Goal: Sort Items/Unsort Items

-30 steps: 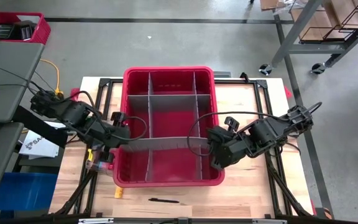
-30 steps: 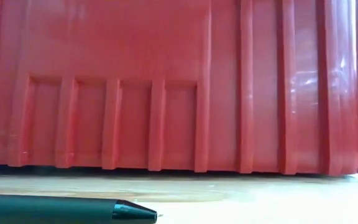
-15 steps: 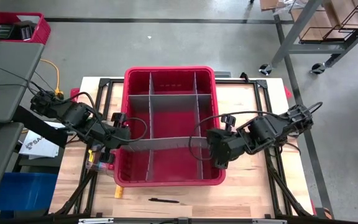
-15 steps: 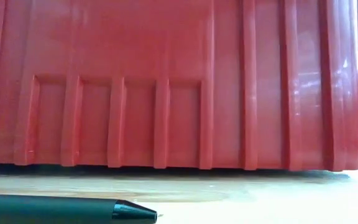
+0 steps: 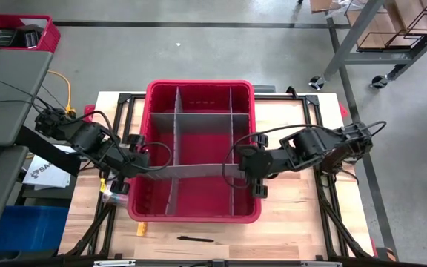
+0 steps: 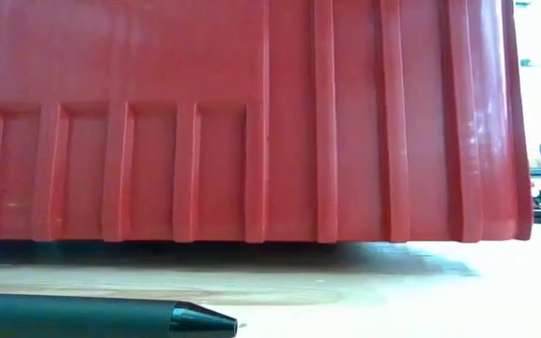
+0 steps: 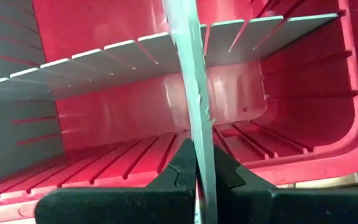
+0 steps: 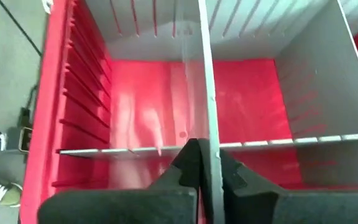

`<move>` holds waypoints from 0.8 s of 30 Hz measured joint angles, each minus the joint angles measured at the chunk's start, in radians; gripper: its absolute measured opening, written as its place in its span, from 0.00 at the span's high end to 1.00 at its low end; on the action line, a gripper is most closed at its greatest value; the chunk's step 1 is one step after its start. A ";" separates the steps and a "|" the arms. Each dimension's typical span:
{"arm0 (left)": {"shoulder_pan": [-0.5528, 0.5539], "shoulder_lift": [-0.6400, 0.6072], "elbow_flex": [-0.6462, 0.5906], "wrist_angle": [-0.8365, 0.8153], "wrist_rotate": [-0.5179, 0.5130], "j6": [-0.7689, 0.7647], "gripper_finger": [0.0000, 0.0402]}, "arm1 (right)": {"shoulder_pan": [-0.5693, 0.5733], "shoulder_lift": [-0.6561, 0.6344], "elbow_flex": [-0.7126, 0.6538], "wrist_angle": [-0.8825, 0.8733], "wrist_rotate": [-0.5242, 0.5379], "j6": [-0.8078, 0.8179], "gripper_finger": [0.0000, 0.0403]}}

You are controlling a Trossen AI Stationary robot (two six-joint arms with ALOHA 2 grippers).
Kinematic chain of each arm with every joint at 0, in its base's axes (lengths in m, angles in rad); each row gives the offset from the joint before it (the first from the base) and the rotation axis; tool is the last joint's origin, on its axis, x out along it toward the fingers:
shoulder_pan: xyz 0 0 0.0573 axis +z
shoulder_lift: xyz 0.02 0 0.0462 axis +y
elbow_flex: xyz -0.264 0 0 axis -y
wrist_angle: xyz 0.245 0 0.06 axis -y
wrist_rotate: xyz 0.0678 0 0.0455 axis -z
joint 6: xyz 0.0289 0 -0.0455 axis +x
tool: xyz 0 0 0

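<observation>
A red bin [image 5: 199,84] with grey dividers stands on the wooden table. One long grey divider strip [image 5: 195,170] spans the bin crosswise. My left gripper [image 5: 147,166] is shut on its left end and my right gripper [image 5: 240,167] on its right end. Of the items, a dark pen [image 5: 195,239] lies flat on the table before the bin and shows again as the pen [image 6: 92,317] in the low view. A yellow piece [image 5: 141,230] lies at the bin's near left corner. Small pieces [image 5: 110,194] lie under the left arm. My left gripper pinches the strip's upper edge near its left end [image 7: 199,163] between its two fingers, which point steeply down across the strip. The strip runs on over the bin toward the other arm. My right gripper pinches the same strip's upper edge near its right end [image 8: 212,158] between both fingers, slanting down from the table's right, across the strip. The strip stands on edge over the bin's compartments.
The bin's near wall [image 6: 252,122] fills the low view. Black frame rails [image 5: 313,119] run along the table's sides. Bare wood [image 5: 288,230] lies to the near right of the bin. A smaller red basket [image 5: 17,33] sits off the table at the far left.
My right gripper has moved toward the table's left and a little toward the far edge, and has rolled about its own line. The bin's near end has slid toward the table's left with it. My left gripper has stayed in place, and both stay shut on the strip.
</observation>
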 joint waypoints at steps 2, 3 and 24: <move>0.000 -0.001 0.000 -0.004 0.002 0.000 1.00 | -0.003 -0.001 0.000 0.021 -0.008 -0.019 1.00; 0.000 -0.001 0.000 -0.001 0.002 0.000 1.00 | -0.005 -0.001 0.000 0.018 -0.008 -0.024 1.00; 0.001 0.002 -0.002 -0.032 0.019 0.007 1.00 | -0.064 0.005 0.005 0.190 -0.129 -0.153 1.00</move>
